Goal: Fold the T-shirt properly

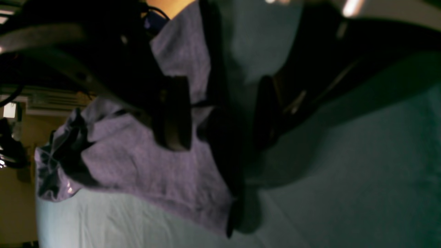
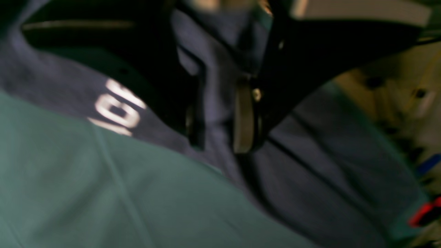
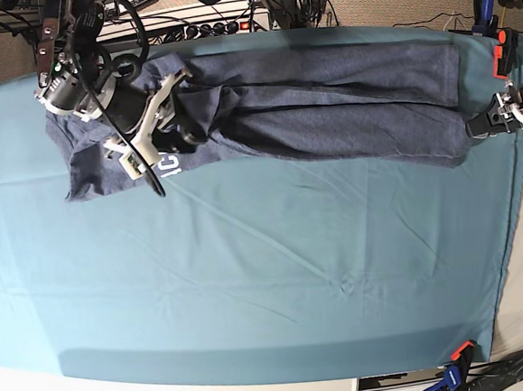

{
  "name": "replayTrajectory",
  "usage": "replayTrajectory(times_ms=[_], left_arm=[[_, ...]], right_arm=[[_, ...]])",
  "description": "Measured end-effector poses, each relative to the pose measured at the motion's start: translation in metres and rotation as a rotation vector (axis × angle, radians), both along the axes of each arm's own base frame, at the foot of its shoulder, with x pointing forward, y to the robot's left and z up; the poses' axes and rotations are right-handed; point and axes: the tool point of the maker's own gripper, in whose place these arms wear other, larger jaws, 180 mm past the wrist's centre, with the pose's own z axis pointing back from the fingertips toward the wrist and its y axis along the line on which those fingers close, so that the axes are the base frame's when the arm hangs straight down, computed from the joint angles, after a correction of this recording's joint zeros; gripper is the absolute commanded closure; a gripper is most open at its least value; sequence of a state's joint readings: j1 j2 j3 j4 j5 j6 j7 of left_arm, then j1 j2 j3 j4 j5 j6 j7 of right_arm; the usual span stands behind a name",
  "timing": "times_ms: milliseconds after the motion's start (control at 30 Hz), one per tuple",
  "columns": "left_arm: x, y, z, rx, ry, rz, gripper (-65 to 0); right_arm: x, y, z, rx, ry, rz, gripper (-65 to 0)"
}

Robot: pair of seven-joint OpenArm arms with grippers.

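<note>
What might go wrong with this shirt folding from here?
The right gripper may pinch only a bunched ridge of the T-shirt, so the cloth may slip out or drag unevenly. The left gripper is open at the shirt's far edge; if only one end gets pulled, the fold may skew or shift the teal table cloth.

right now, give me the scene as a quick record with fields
shirt: T-shirt lying as a long band along the far edge of the table cloth
lettering: white, showing near the right gripper
right gripper: part open above the shirt, holding nothing
left gripper: jaws apart at the shirt's edge, holding nothing
fold: not finished
</note>
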State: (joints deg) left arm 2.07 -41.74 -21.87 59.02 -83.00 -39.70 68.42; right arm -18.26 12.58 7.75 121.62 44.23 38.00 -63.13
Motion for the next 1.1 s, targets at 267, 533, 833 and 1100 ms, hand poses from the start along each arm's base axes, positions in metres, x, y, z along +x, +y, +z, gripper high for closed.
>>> replayTrajectory(times_ms=[267, 533, 833, 1100], left_arm=[[-0.001, 0.001, -0.002, 0.012, 0.007, -0.003, -30.9], [-0.018, 0.002, -0.015, 0.01, 0.064, 0.016, -32.1], [-0.021, -0.001, -0.015, -0.011, 0.07, 0.014, -32.1], [-0.022, -0.002, -0.015, -0.012, 0.076, 0.008, -32.1]], right_arm=[[-0.01, 0.016, 0.008, 0.087, 0.016, 0.071, -15.7], [-0.009, 0.014, 0.008, 0.08, 0.009, 0.065, -15.7], [-0.003, 0.008, 0.005, 0.034, -0.016, 0.038, -15.7], [-0.001, 0.002, 0.001, -0.009, -0.019, 0.025, -15.7]])
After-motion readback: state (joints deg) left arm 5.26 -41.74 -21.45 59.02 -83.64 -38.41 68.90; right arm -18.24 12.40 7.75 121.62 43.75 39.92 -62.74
